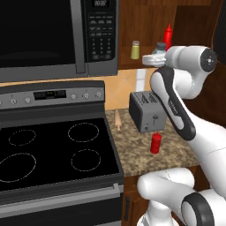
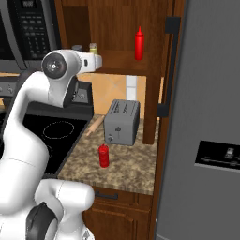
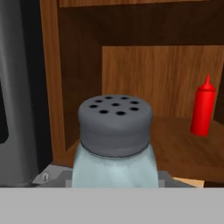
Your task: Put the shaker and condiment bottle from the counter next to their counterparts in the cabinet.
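Note:
The pale blue-grey shaker [image 3: 114, 144] with its grey holed cap fills the near hand view, and my gripper [image 1: 158, 53] is shut on it. It hangs at the front edge of the cabinet [image 1: 145, 17] shelf; its cap [image 1: 160, 46] shows between the counterparts. These are a yellowish shaker [image 1: 135, 50] to the left and a slim red bottle [image 1: 167, 34] behind to the right, also seen as the slim red bottle [image 3: 203, 107] on the shelf. The stubby red condiment bottle [image 1: 155, 143] stands upright on the counter [image 1: 132, 150] in front of the toaster.
A grey toaster [image 1: 146, 111] and a wooden rolling pin [image 1: 118, 120] sit at the back of the counter. The microwave [image 1: 53, 35] hangs left of the cabinet above the black stovetop [image 1: 48, 150]. A grey fridge [image 2: 206, 117] walls the right side.

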